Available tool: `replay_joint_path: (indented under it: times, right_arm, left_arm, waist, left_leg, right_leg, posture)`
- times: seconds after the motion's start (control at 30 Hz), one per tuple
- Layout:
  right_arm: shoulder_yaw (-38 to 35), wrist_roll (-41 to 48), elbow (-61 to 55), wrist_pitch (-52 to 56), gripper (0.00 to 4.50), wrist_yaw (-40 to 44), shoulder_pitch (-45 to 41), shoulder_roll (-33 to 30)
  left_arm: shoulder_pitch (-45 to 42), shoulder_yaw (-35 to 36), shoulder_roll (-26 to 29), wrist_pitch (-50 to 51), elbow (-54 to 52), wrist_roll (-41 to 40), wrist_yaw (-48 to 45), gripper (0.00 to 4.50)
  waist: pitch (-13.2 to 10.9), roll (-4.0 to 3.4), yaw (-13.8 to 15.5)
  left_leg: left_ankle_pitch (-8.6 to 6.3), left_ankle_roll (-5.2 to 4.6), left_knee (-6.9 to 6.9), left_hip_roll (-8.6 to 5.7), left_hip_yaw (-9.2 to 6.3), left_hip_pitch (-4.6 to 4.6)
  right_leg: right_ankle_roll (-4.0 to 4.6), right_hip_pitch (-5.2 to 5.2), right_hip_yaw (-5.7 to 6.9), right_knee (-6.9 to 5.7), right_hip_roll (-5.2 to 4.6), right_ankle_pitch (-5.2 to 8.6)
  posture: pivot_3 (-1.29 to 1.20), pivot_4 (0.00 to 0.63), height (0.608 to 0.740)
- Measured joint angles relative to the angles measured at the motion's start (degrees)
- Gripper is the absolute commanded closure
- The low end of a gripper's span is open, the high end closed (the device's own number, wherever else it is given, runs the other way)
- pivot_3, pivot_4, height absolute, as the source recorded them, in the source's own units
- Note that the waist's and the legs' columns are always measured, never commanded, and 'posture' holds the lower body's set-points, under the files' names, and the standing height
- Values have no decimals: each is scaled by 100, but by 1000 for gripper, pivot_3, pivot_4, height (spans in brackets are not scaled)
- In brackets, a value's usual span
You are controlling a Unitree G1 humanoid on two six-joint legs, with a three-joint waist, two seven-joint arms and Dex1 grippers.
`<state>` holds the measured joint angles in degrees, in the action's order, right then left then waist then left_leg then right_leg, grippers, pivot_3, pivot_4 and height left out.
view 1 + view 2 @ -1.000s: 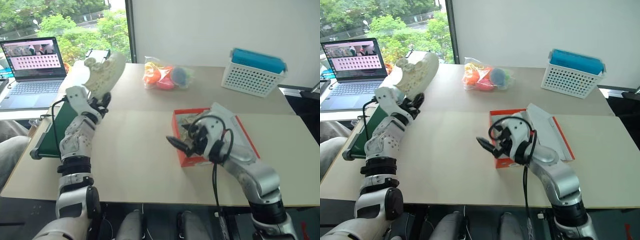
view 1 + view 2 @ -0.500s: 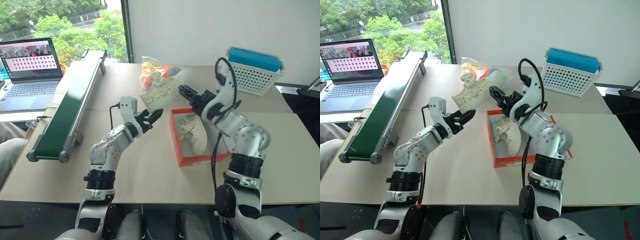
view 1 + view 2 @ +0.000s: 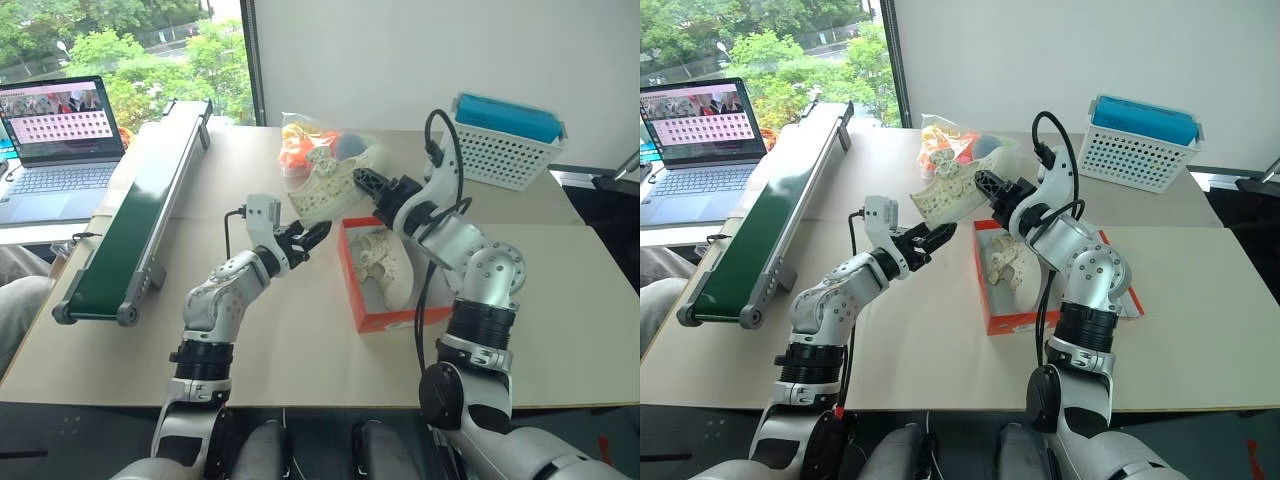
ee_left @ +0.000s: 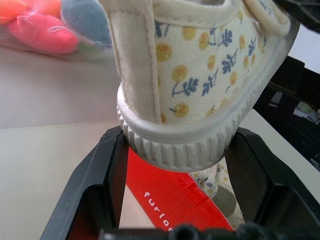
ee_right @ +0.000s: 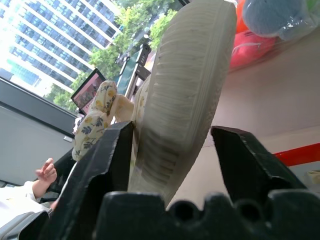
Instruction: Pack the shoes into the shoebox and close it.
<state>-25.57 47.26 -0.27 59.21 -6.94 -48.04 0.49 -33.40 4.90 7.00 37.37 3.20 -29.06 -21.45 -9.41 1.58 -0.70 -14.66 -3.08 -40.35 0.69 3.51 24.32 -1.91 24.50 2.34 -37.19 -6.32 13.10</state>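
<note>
"furloo…" partial txt, red shoebox (image 4: 172, 197) side

The raised shoe (image 4: 200, 75) is matt printed cloth with a ribbed rubbery sole, the shoebox (image 3: 395, 318) is glossy red card, and the table (image 3: 300, 330) is smooth and matt.

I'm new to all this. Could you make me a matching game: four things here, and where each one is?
Things:
1. raised shoe
2. other shoe
3. laptop
4. toy bag

Places:
A. inside the shoebox
B. left of the green belt
C. heel gripped by the left pincer
D. behind the raised shoe

Pairs: 1-C, 2-A, 3-B, 4-D
</note>
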Motion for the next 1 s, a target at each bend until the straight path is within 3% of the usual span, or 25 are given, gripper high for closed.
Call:
replay_joint_path:
  times: [0.1, 0.3, 0.47, 0.57, 0.63, 0.7, 0.8, 0.9, 1.0]
  right_arm:
    - [1, 54, -12, 0, 3583, -113, 1, 29]
    - [-25, 134, -32, -77, 3583, -283, 12, 147]
    - [-178, 247, -33, -284, 3600, -482, 12, 354]
    - [-265, 312, -22, -355, 3600, -596, -1, 170]
    - [-239, 300, 108, -338, 3600, -551, -71, -324]
    - [-166, 198, 562, 156, 3600, -208, -352, -1721]
    - [24, 60, 915, 861, 3600, 310, -653, -3068]
    - [842, -36, 1084, 1563, 3600, 1235, -836, -3952]
    - [1892, -205, 1202, 2007, 3600, 2108, -857, -4301]
  left_arm:
    - [0, -12, -2, -8, 0, 35, 0, 1956]
    - [14, -207, 80, -254, -1, 315, -63, 1956]
    - [94, -425, 252, -663, -43, 557, -355, 96]
    - [186, -723, 543, -877, -264, 717, -779, 43]
    - [216, -859, 634, -872, -369, 708, -1043, 43]
    - [315, -963, 895, -866, -508, 680, -1388, 43]
    - [482, -890, 1083, -866, -451, 715, -1458, 43]
    - [497, -915, 1068, -873, -356, 800, -1476, 43]
    - [504, -1057, 976, -876, -354, 868, -1520, 43]
  waist:
    - [0, 0, -1]
    - [0, 0, -1]
    - [-1, -2, -1]
    - [-3, -6, 16]
    - [-5, -8, 49]
    - [-17, -27, 93]
    - [-21, -37, 84]
    - [-21, -37, -33]
    - [-21, -37, -86]
  left_leg:
    - [0, 0, 0, 0, 0, 0]
    - [0, 0, 2, 0, 0, 0]
    - [0, 0, 3, 0, 1, 1]
    - [0, 0, 3, -2, 1, 5]
    - [-2, -3, 1, -5, 1, 9]
    - [-6, -15, -1, -16, 1, 12]
    - [-9, -21, 12, -12, 8, 9]
    - [-9, -20, 25, 3, 19, -6]
    - [-7, -17, 26, 6, 21, -11]
  right_leg:
    - [0, 0, 0, 0, 0, 0]
    - [0, 0, 0, 1, 1, 0]
    - [0, 2, 0, 1, 1, 0]
    - [0, 2, 1, 5, -2, 0]
    - [0, 2, 1, 8, -5, 0]
    - [-1, 1, 2, 11, -14, 0]
    - [-3, 8, -4, 18, -12, 3]
    - [2, 5, -17, 42, -1, 5]
    - [6, 4, -21, 39, -1, 2]
  posture:
    - [0, 150, 705]
    - [0, 150, 705]
    - [0, 150, 705]
    - [0, 150, 705]
    - [0, 150, 705]
    - [0, 150, 705]
    - [0, 150, 705]
    - [0, 150, 705]
    - [0, 150, 705]
